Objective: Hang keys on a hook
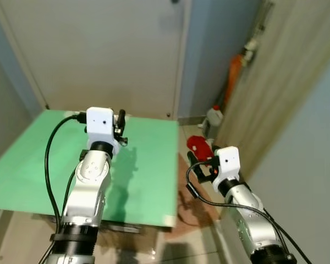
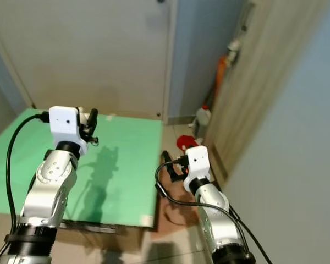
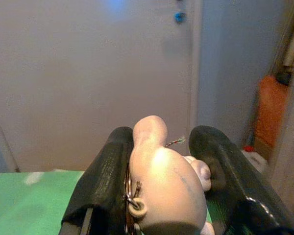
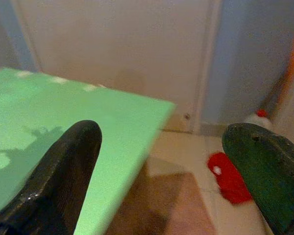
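Left gripper (image 3: 161, 196) jaws pinched the keys (image 3: 131, 196) with their pale figurine fob, raised above the green worktop (image 1: 148, 165), right gripper (image 4: 171, 171) jaws spread wide beside the worktop's edge, red object (image 4: 229, 178) on the floor beyond the worktop.

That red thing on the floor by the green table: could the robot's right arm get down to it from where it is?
Probably not: the open right gripper hangs beside the green table, with the red object on the floor far below and beyond it.
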Controlling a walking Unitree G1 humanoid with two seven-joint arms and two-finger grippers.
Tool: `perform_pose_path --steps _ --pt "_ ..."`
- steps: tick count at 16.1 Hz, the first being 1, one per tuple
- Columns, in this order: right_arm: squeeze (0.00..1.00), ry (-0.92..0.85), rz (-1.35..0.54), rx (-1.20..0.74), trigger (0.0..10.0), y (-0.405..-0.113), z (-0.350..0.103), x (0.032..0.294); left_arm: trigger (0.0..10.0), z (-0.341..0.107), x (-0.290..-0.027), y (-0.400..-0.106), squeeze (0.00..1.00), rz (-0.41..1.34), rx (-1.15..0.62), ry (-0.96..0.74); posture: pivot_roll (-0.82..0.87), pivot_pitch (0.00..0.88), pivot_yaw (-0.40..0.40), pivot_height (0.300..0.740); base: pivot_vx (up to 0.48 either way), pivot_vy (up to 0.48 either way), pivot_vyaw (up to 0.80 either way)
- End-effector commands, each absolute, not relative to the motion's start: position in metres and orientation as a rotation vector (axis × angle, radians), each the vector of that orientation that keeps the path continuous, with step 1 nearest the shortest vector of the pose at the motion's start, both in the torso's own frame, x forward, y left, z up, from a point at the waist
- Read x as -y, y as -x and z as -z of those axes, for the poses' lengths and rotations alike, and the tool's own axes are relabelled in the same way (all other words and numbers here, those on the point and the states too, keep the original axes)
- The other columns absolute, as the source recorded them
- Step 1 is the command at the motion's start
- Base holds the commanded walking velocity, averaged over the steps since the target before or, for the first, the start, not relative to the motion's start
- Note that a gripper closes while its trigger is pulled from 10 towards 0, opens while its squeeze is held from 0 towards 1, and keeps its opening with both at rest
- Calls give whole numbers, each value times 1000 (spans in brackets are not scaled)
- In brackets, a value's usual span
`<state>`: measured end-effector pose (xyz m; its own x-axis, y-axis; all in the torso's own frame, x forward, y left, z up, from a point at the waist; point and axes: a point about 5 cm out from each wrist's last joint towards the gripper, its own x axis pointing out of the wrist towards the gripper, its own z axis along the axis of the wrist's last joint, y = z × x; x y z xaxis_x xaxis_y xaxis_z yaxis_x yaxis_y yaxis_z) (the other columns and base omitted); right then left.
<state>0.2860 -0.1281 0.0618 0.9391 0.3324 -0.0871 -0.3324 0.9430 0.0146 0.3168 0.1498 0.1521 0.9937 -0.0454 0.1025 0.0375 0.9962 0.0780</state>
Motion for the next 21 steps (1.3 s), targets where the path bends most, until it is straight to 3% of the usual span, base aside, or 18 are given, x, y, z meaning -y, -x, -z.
perform_pose_path --steps 1,6,10,14,15,16,17,18,21 --pt "0 9 -320 -85 10000 -286 -62 134 0 -156 -143 -317 0 62 125 -71 17 0 -2 740 0 -394 0" --pt "0 6 -325 -90 10000 -285 -61 134 0 -153 -141 -314 0 73 128 -103 16 0 -6 740 0 0 0" --pt "0 8 -326 -99 10000 -285 -59 136 0 -153 -139 -313 0 76 132 -90 14 0 -9 740 0 -447 0" --pt "0 14 -331 -103 10000 -285 -59 136 78 -153 -139 -312 0 72 136 -78 12 0 -13 740 0 0 0" --pt "0 16 -332 -106 10000 -284 -58 137 3137 -153 -138 -311 0 76 143 -75 14 0 -16 740 0 0 0" --pt "0 15 -333 -112 10000 -284 -57 137 745 -153 -137 -311 0 78 149 -79 15 0 -17 740 0 0 0" --pt "0 14 -334 -114 10000 -284 -57 137 745 -154 -137 -311 0 80 151 -80 15 0 -17 740 0 0 0" --pt "0 13 -335 -116 10000 -284 -56 137 0 -153 -136 -310 0 80 152 -91 16 0 -20 740 0 0 0" --pt "0 9 -336 -125 10000 -284 -55 138 0 -153 -135 -309 0 81 158 -59 16 0 -20 740 -154 0 0"
